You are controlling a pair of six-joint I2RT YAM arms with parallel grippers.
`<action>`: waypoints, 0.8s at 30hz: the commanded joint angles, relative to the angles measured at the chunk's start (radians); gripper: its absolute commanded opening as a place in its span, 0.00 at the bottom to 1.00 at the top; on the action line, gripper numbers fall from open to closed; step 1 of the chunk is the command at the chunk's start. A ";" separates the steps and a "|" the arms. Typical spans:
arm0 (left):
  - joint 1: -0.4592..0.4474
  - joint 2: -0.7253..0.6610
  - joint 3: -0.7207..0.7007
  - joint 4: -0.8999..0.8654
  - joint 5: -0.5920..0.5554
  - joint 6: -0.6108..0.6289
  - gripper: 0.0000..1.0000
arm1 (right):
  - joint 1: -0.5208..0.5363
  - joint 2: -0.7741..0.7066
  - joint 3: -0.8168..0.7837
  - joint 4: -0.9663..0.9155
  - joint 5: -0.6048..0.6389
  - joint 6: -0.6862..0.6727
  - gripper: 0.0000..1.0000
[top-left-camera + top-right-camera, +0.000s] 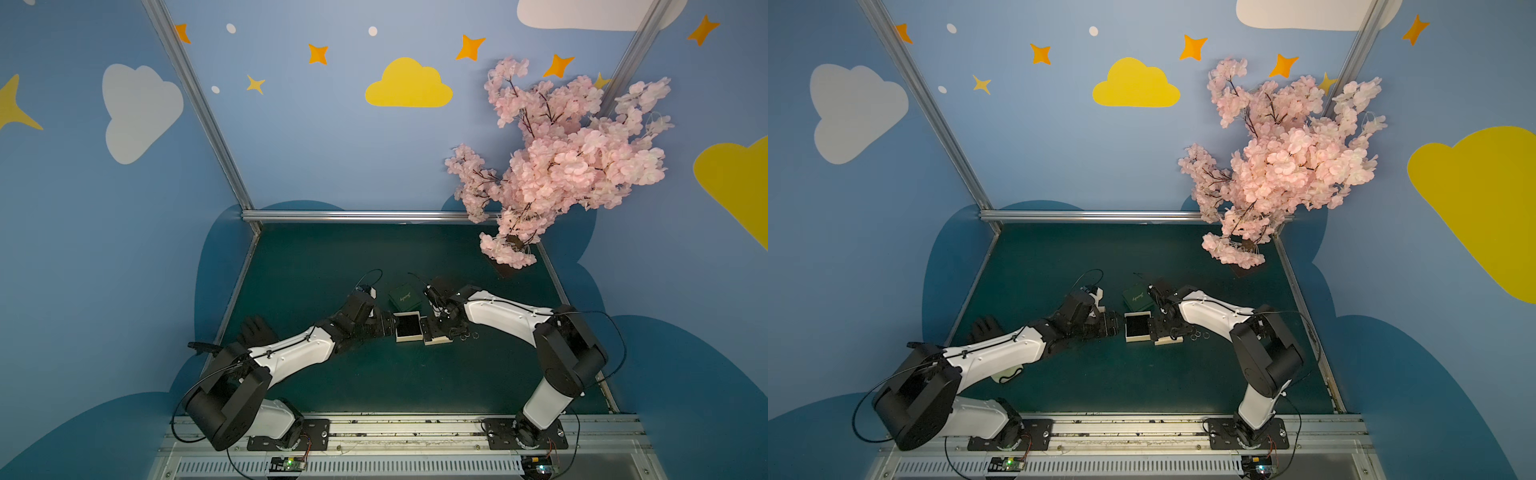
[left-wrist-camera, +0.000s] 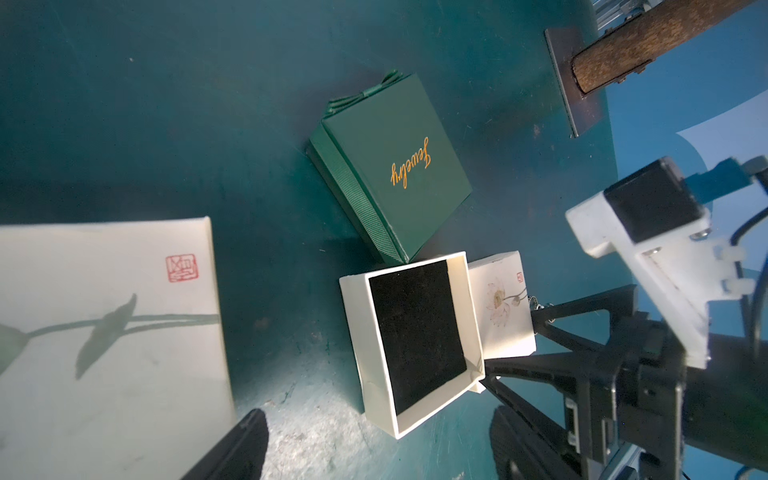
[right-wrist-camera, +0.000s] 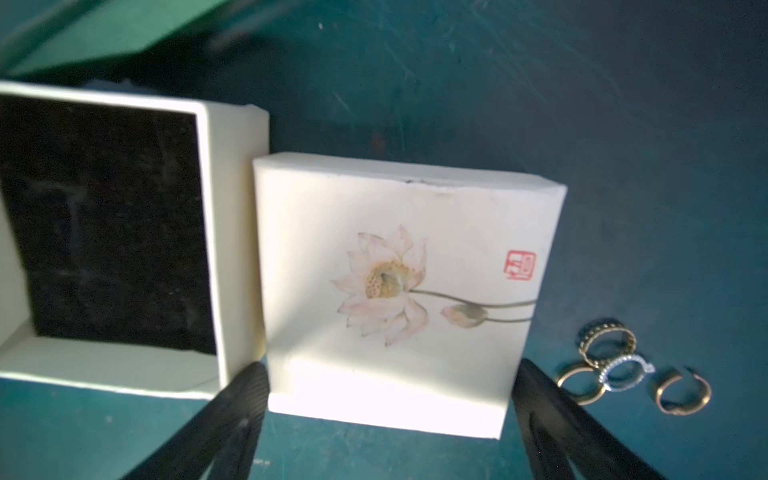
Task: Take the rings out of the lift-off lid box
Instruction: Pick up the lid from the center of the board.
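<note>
The cream lift-off lid box [image 1: 408, 327] [image 2: 415, 328] stands open on the green mat, and only its black lining shows inside [image 3: 104, 216]. Its lid [image 3: 395, 232] [image 2: 503, 307], printed with a lotus, lies flat beside it. Several small metal rings [image 3: 615, 365] [image 1: 467, 336] lie on the mat just past the lid. My right gripper [image 3: 386, 399] [image 1: 430, 330] is open, with a finger on each side of the lid. My left gripper [image 2: 374, 449] [image 1: 390, 325] is open in front of the box's other side, with only mat between its fingers.
A closed green jewelry box [image 1: 403, 296] [image 2: 399, 166] sits just behind the open box. Another cream box face with a red seal [image 2: 104, 332] lies close beside my left finger. A pink blossom tree [image 1: 561, 158] stands back right, and a black glove [image 1: 255, 330] lies left.
</note>
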 commanded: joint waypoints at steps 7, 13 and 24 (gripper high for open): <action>0.008 0.016 -0.001 0.010 -0.002 0.005 0.85 | 0.016 0.043 0.035 -0.034 0.056 0.010 0.92; 0.009 0.019 -0.001 0.008 -0.005 0.003 0.85 | 0.024 0.066 0.050 -0.044 0.069 0.007 0.92; 0.012 0.022 -0.002 0.008 -0.007 0.005 0.85 | 0.027 0.029 0.042 -0.033 0.100 0.026 0.92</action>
